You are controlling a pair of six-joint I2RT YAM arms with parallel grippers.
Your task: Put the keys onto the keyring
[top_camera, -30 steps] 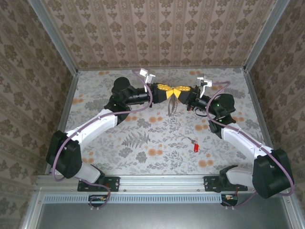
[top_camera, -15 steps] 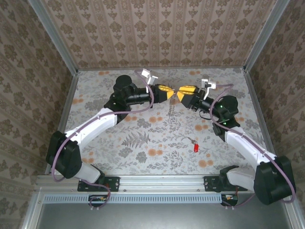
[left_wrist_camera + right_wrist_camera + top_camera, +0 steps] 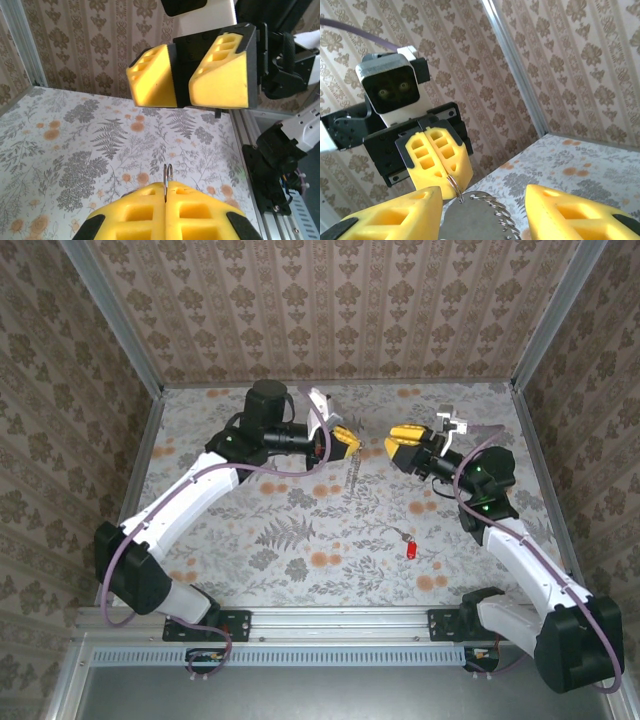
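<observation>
- Floral-patterned table [image 3: 250,540] boxed in by brown papered walls, both arms raised over its far half
- The keyring [image 3: 472,220] hangs in the air, a grey tag and coiled wire dangling below a thin wire loop
- The keys [image 3: 407,545] lie flat on the table nearer the right arm, well apart from the ring, red end toward the arm bases
- Left gripper [image 3: 346,441] is clamped tight on that thin loop at its very fingertips
- Right gripper [image 3: 398,446] faces it, jaws about half spread, holding nothing
- Likely trouble: such a slim pinch on bare wire could let the ring twist or drop if nudged, and the tiny flat key may slip during pickup
</observation>
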